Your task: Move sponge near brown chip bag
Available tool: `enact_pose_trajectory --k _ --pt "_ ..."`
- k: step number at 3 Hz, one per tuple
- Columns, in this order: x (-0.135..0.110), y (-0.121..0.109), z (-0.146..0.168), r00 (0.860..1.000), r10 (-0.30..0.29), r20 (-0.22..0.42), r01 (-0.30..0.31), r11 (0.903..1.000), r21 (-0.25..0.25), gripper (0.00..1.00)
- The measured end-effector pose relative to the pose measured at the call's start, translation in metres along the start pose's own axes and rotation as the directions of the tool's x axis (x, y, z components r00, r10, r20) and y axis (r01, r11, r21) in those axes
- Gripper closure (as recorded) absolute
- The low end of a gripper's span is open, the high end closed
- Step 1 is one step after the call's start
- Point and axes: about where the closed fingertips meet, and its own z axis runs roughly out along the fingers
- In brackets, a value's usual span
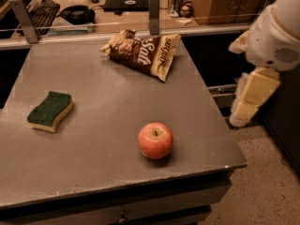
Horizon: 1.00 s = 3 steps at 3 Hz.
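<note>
The sponge (50, 110), with a dark green top and pale yellow foam, lies flat on the left side of the grey table (112, 93). The brown chip bag (143, 51), with white "Salt" lettering, lies at the table's far edge, right of centre. My gripper (251, 100) hangs off the table's right side, below the white arm (276, 32) and above the floor. It is far from the sponge and holds nothing that I can see.
A red apple (155, 140) sits near the table's front right. A rail with metal posts (153, 6) runs behind the table. A desk beyond holds a keyboard (40, 13) and a headset (77, 14). Speckled floor (262, 182) lies to the right.
</note>
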Motion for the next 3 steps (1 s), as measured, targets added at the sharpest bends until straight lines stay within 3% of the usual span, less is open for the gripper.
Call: enact_pose_trajectory --k 1,2,3 --pt "-0.073 -0.003 0.04 0.99 -0.082 0.113 0.089 0.9945 -0.056 0.0" --pt "-0.156 0.002 0.076 0.962 -0.148 0.228 0.173 0.9804 -0.094 0.0" --pt "-0.223 0.005 0.093 0.933 -0.143 0.33 0.188 0.9762 -0.108 0.0"
